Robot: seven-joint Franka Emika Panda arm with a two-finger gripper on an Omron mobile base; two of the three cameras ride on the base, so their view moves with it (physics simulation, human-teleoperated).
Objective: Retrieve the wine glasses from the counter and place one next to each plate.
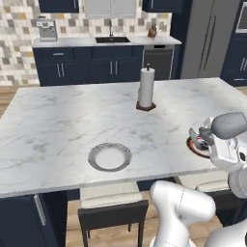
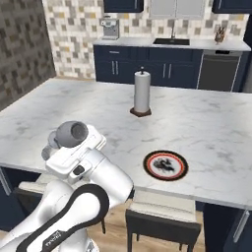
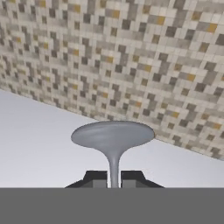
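Observation:
My gripper (image 3: 113, 177) is shut on the thin stem of a clear greyish wine glass (image 3: 113, 135); its round foot faces the hand camera, and the bowl is hidden. In the left base view my hand hovers over the island's right front, partly covering the red-rimmed plate (image 1: 192, 146). That plate (image 2: 165, 165) lies whole in the right base view, to the right of my hand. The white plate with a grey rim (image 1: 110, 157) lies near the island's front edge, left of centre. Far behind stands the counter (image 1: 72, 42) with its black sink (image 1: 112, 39).
A paper-towel roll (image 1: 146, 89) stands upright at the island's middle back. Dark stools (image 1: 113, 207) are tucked under the front edge. A coffee machine (image 1: 47, 30) and a knife block (image 1: 152, 32) sit on the far counter. A tiled wall (image 3: 131, 52) faces the hand.

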